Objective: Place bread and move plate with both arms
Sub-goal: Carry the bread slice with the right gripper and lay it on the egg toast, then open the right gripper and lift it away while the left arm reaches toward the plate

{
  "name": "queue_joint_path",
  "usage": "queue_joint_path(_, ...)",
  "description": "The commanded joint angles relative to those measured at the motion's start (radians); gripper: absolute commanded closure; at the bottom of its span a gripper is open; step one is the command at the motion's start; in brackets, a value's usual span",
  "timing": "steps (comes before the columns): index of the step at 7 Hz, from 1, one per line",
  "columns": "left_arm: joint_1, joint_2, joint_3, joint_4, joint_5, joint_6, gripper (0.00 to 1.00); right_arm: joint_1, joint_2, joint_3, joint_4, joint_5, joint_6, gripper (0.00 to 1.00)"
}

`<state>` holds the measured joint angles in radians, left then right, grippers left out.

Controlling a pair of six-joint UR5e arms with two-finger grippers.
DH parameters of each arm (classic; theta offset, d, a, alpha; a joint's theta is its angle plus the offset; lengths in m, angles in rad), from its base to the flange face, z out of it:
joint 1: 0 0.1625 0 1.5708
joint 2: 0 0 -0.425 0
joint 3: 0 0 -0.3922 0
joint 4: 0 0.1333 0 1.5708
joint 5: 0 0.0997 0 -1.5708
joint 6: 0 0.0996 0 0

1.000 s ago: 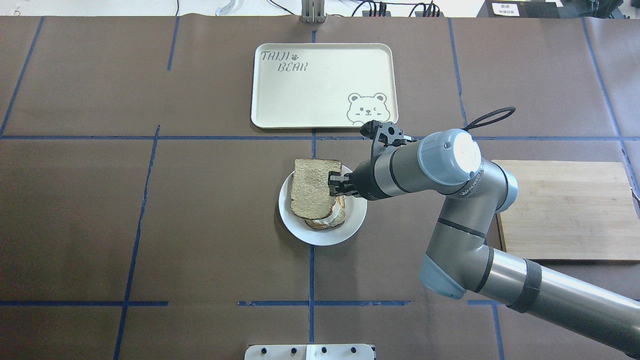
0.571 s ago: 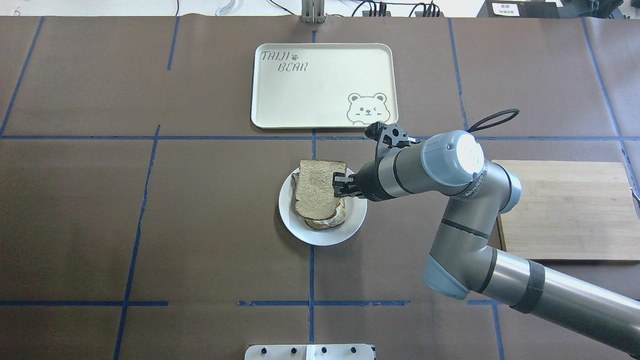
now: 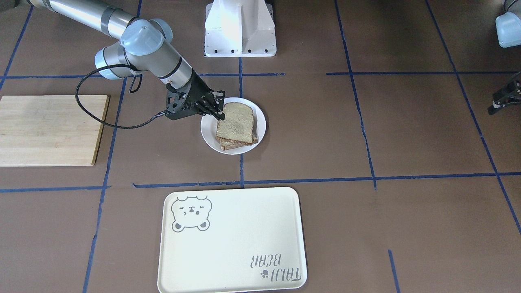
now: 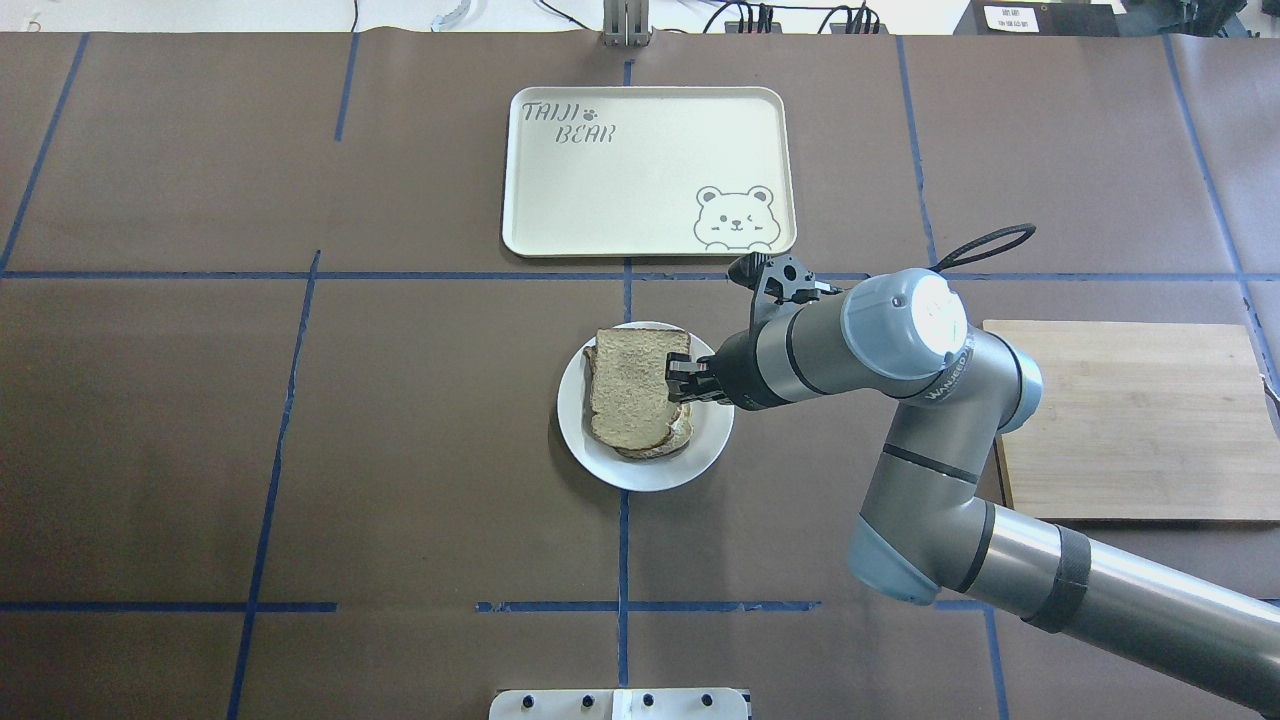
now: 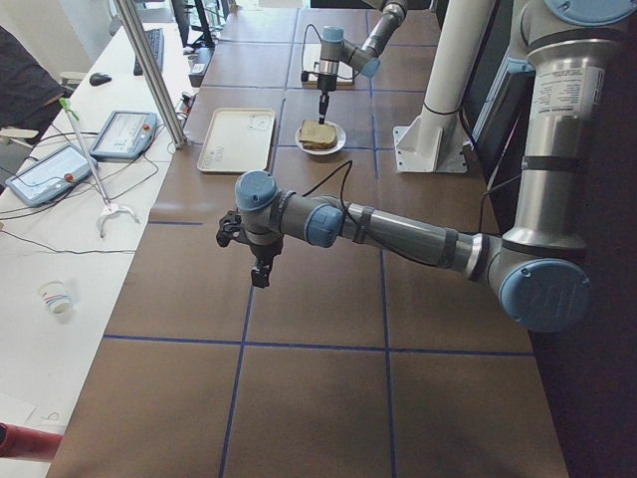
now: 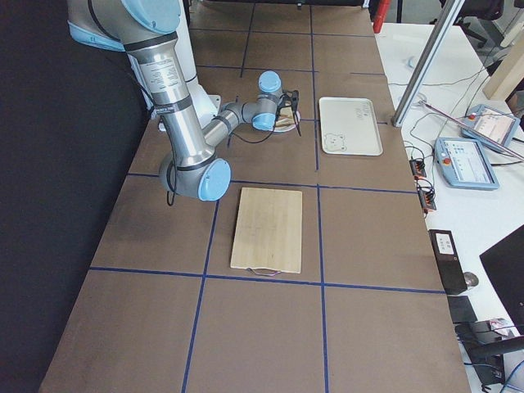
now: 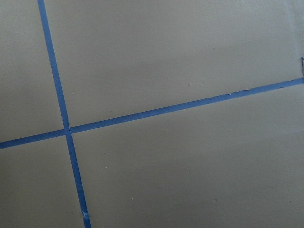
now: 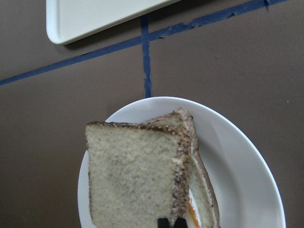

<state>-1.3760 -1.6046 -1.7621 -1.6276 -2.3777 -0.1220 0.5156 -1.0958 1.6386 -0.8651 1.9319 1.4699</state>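
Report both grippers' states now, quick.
Left gripper: cannot tell whether it is open or shut.
Right gripper: shut on the bread, pinching its edge over the plate.

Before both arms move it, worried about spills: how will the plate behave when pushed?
The plate looks flat and shallow, so it would probably slide, not tip. The bread sits askew on the lower slice and might shift. The low rim likely offers little grip.
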Motion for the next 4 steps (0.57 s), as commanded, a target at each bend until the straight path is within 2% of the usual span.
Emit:
queue_joint_path(1, 0.0, -0.001, 0.0, 0.0, 0.0, -0.001, 0.0, 0.009, -0.003, 0.0, 0.0, 0.004, -0.002, 0.35)
queue_joint_path(2, 0.0, -0.002, -0.002, 0.0, 0.0, -0.001, 0.0, 0.015, -0.001, 0.001, 0.0, 0.002, 0.006, 0.0)
queue_joint_path(3, 0.003, -0.005, -0.005, 0.0, 0.0, -0.001, 0.0, 0.041, -0.001, 0.006, -0.003, 0.016, 0.009, 0.0)
queue_joint_path(4, 0.014, -0.006, -0.016, -0.002, -0.018, -0.033, 0.0, 0.088, 0.004, 0.009, -0.026, 0.071, 0.012, 0.0)
